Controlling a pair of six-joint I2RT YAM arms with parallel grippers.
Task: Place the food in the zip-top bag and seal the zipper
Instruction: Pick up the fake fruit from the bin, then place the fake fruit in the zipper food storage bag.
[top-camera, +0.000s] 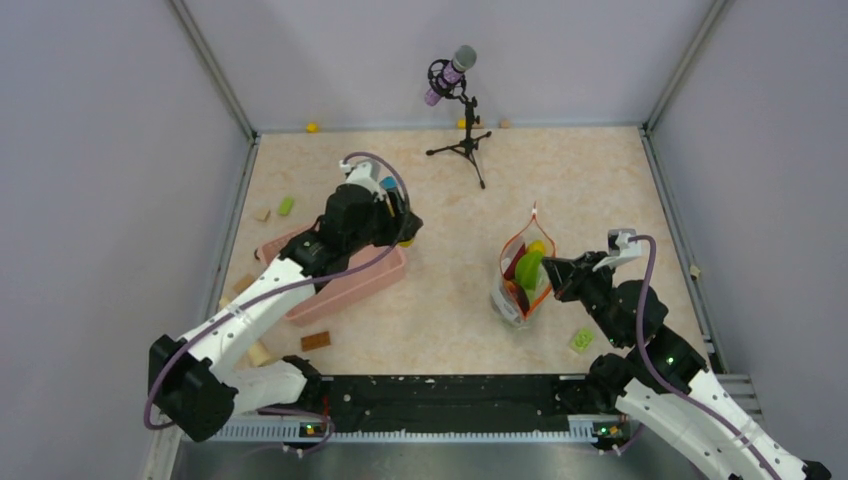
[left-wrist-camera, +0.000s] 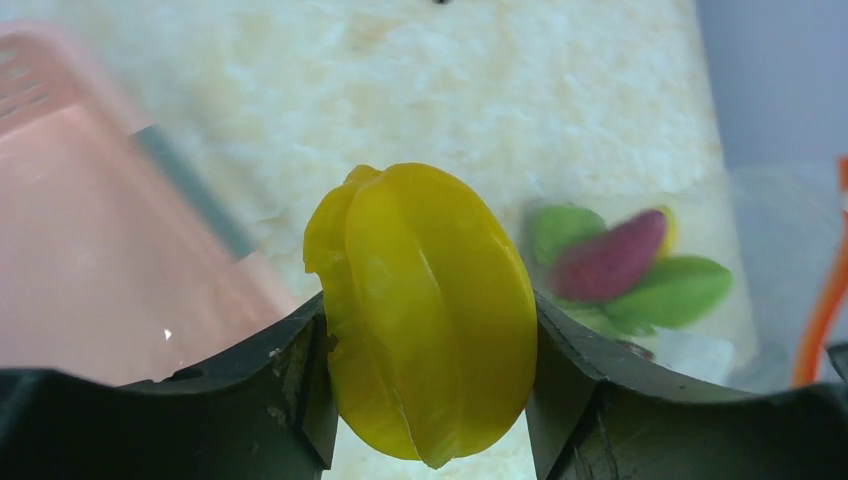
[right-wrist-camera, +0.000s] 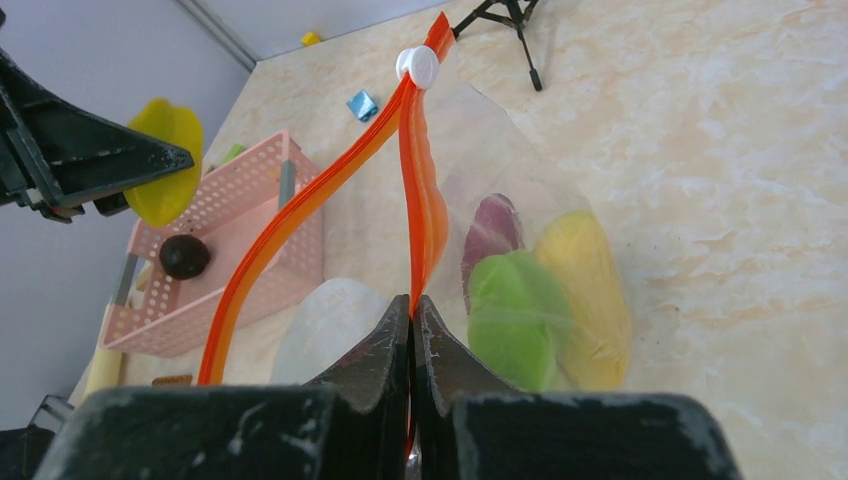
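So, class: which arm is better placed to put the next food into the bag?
Left. The left gripper holds the yellow fruit; the right gripper is shut on the zipper, holding the bag open.

No readable text or labels appear anywhere.

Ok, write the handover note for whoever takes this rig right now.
Left pincer: closed on a ridged yellow piece, lifted by the pink basket.
Right pincer: shut on the zipper, holding the zip-top bag open.
Done: maroon piece, green piece and smooth yellow piece are in the bag.
Left: drop in the held piece, fetch the dark brown piece from the basket, then run the white slider along to seal.
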